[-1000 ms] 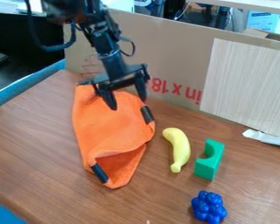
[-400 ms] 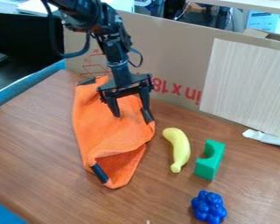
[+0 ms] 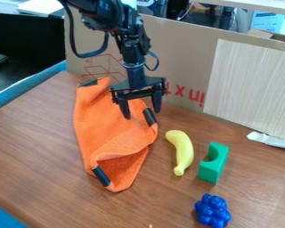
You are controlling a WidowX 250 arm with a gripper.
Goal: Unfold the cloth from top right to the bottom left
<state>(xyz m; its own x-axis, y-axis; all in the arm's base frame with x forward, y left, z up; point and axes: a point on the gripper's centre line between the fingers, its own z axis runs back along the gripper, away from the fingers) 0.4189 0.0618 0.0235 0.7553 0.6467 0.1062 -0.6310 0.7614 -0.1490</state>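
Camera view: the gripper (image 3: 142, 114) hangs spread wide and empty by the far right edge of the orange cloth (image 3: 112, 129), left of the banana (image 3: 181, 151). Looks like lining up; next, lower and pinch near the black strip (image 3: 149, 116).

The robot arm (image 3: 132, 46) and cardboard backdrop (image 3: 186, 53) suggest a lab.

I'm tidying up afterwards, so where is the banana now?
In the camera view, the yellow banana lies right of centre on the table, between the orange cloth and the green block.
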